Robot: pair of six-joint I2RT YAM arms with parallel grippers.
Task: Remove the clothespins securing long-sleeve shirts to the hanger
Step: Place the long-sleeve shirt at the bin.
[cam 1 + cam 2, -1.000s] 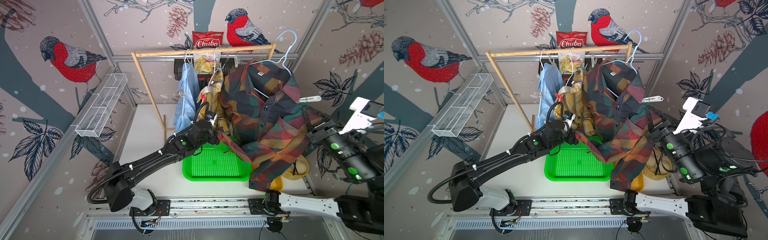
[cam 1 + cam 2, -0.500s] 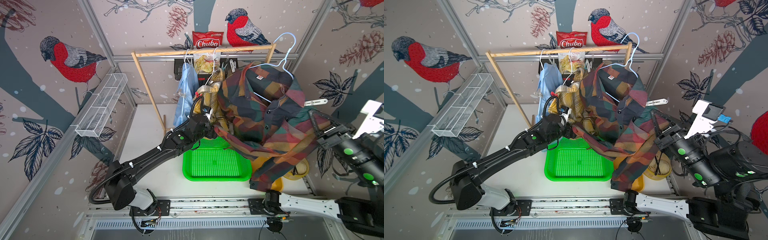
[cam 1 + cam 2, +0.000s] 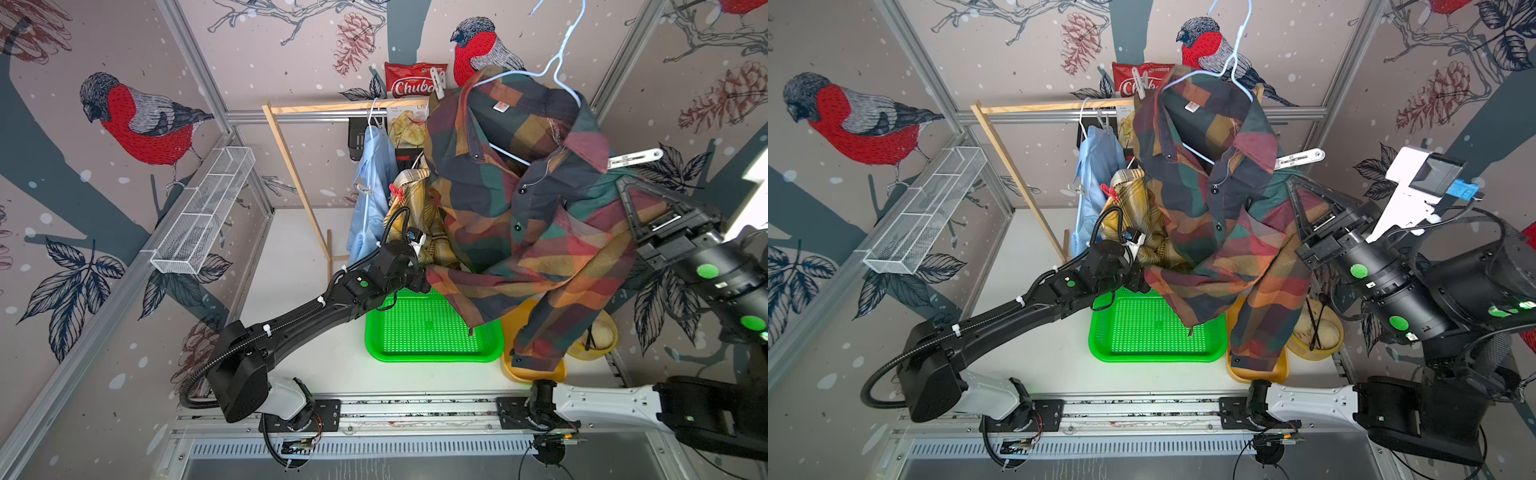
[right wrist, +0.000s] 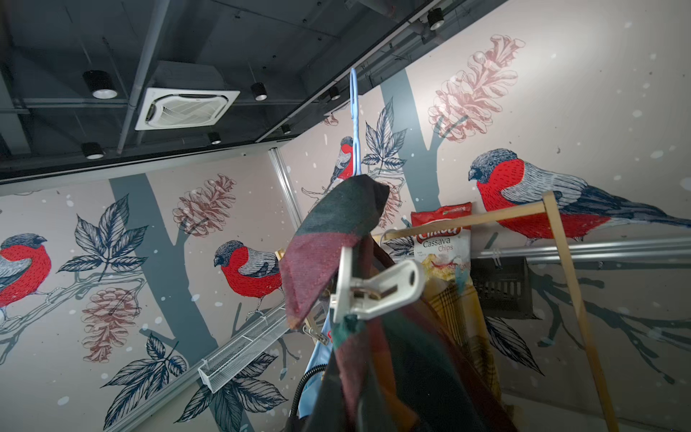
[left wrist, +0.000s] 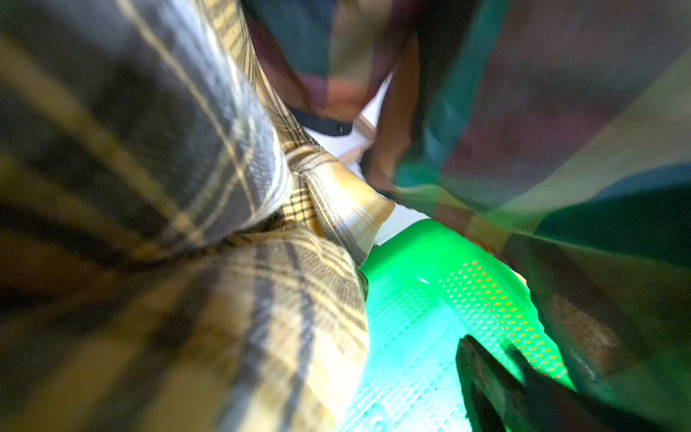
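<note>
The dark green-and-rust plaid shirt hangs on a pale blue wire hanger whose hook is free in the air above the wooden rail. My right gripper is shut on its shoulder, just under a white clothespin. A second white clothespin clips the other shoulder. The light blue shirt and the mustard plaid shirt, which carries a red clothespin, hang behind. My left gripper is open beside the dark shirt's sleeve. One dark finger shows; mustard cloth hides the other.
A green perforated tray lies under the left gripper. A yellow tray and a yellow bowl stand to its right, partly under the hanging shirt. A wooden rack with a chips bag stands at the back. A wire basket is on the left wall.
The right arm has lifted the dark plaid shirt and its hanger higher, so the hook now stands well above the rail. The left gripper stays near the sleeve over the tray.
</note>
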